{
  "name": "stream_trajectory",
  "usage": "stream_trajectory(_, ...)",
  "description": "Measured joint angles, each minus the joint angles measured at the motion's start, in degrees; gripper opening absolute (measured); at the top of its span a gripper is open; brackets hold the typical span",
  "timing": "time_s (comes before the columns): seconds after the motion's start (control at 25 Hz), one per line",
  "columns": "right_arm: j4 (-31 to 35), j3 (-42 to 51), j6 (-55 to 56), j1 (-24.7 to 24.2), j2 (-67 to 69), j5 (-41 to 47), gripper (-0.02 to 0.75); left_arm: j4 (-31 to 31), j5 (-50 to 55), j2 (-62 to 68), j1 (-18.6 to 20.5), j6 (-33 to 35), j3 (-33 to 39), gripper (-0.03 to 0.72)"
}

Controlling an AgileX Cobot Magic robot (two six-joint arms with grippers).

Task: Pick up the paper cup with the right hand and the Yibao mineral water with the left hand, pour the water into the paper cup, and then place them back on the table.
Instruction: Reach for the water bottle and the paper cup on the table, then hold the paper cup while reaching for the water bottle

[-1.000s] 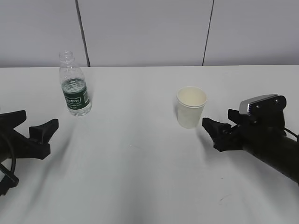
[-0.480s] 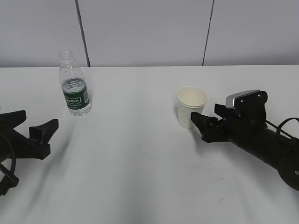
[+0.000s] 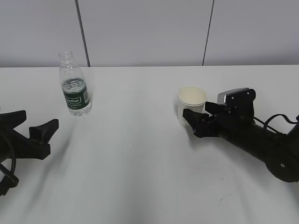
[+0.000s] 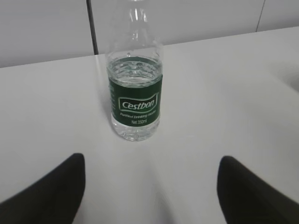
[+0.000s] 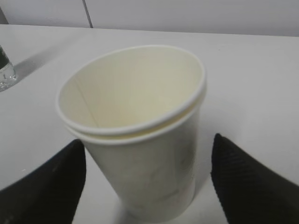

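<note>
You are at the first step, the two pickups, and neither is made yet. Start at the left: the Yibao mineral water (image 3: 74, 84) stands upright toward the far left corner of the worktop (image 3: 140, 158), capless, with water up to about the top of its green label. The left hand (image 3: 18, 140) lies low along the left edge, and its claw (image 3: 29, 124) is well open and empty, short of the bottle with bare worktop between; in the left wrist view the bottle (image 4: 135, 93) stands centred ahead between the two dark fingertips (image 4: 46, 191), so the line looks good, but the reach is yet to be made. For this side, I judge you need to go straight forward until the fingers pass either side of the labelled body, then close there, not on the thin neck. Moving right, the paper cup (image 3: 191, 106) stands upright right of the worktop's middle, and it looks like two cups nested, to go by the double rim in the right wrist view. The right hand (image 3: 247, 137) comes in from the right edge, and its claw (image 3: 196, 122) is spread wide and holds nothing; the cup (image 5: 135, 135) sits between the fingertips (image 5: 46, 186), which flank its lower half, and I cannot tell whether either one touches the wall. Here the next move is to close gently on the cup, since thin paper will likely crush or tip under a hard or off-centre squeeze.
</note>
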Motion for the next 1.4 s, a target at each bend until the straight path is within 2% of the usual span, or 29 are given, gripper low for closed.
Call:
stream_trajectory(0.56,-3.5,-6.2,4.5,0.0,3.7,0.0,0.644,0.1,0.0,0.0,0.0,0.0,0.0,0.531)
stream_trajectory(0.84,-3.7,-6.2,4.6,0.0,3.7,0.0,0.540,0.1,0.0,0.0,0.0,0.0,0.0,0.531)
stream_trajectory(0.96,-3.7,-6.2,4.6,0.0,3.7,0.0,0.525,0.2,0.0,0.0,0.0,0.0,-0.1,0.531)
stream_trajectory(1.4,-3.7,-6.2,4.6,0.0,3.8,0.0,0.521,2.6,0.0,6.3,0.0,0.0,-7.2,0.531)
